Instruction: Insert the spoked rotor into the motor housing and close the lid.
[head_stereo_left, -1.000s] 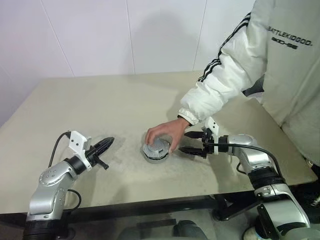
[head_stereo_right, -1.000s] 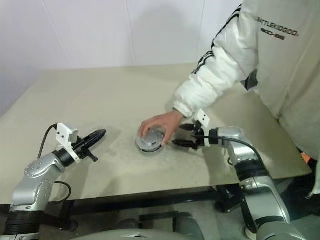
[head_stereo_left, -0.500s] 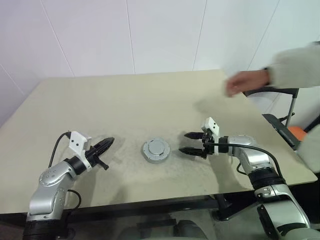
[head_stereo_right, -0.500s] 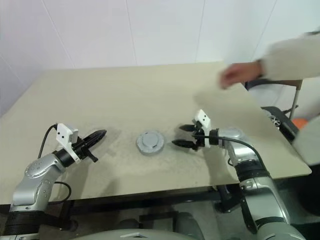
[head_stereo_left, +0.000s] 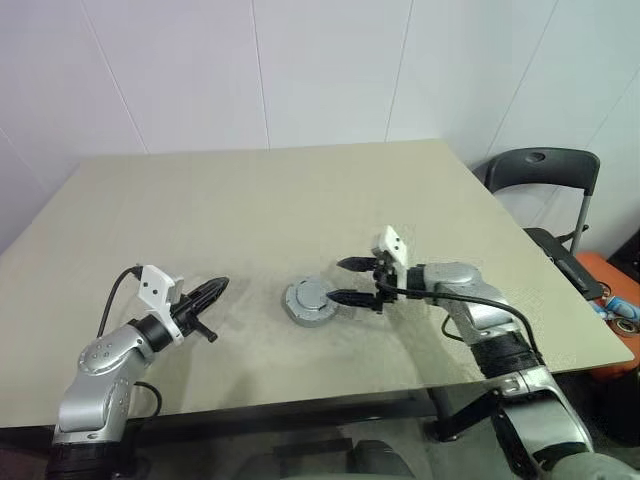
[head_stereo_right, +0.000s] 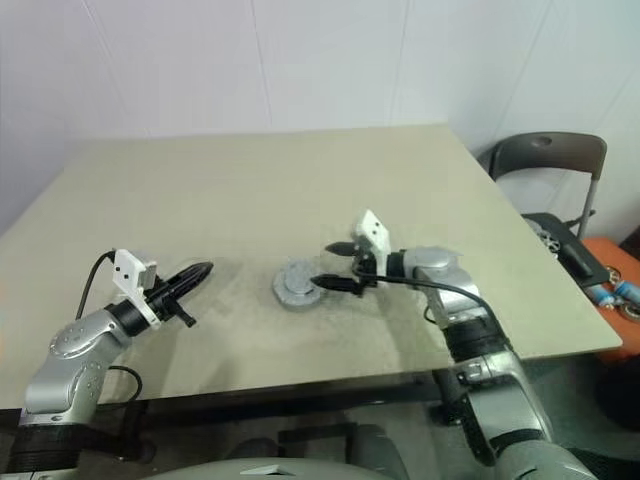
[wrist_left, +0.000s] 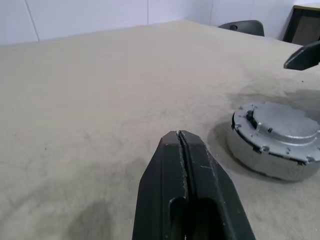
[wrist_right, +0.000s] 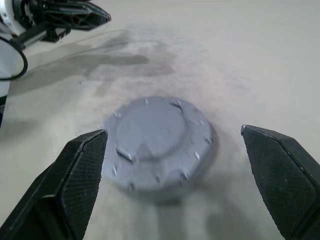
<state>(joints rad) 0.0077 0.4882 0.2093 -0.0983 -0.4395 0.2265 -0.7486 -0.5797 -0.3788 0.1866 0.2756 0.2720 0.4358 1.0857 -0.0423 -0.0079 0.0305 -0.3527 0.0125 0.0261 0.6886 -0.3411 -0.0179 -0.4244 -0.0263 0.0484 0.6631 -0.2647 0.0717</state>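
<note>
The motor housing (head_stereo_left: 311, 303) sits near the middle of the beige worktop (head_stereo_left: 260, 200), with the lid (wrist_right: 150, 128) seated on top of it. The right claw (head_stereo_left: 345, 281) stands just beside the housing, jaws spread wide, holding nothing. The left claw (head_stereo_left: 216, 288) hangs well apart from the housing, fingers (wrist_left: 187, 192) pressed together and empty. A black chair (head_stereo_left: 541, 170) stands beyond the worktop's far right corner.

Probably a lab or test room, plain white panelled walls (head_stereo_left: 200, 70), bare beige table (head_stereo_left: 250, 200), office chair (head_stereo_left: 540, 170)
</note>
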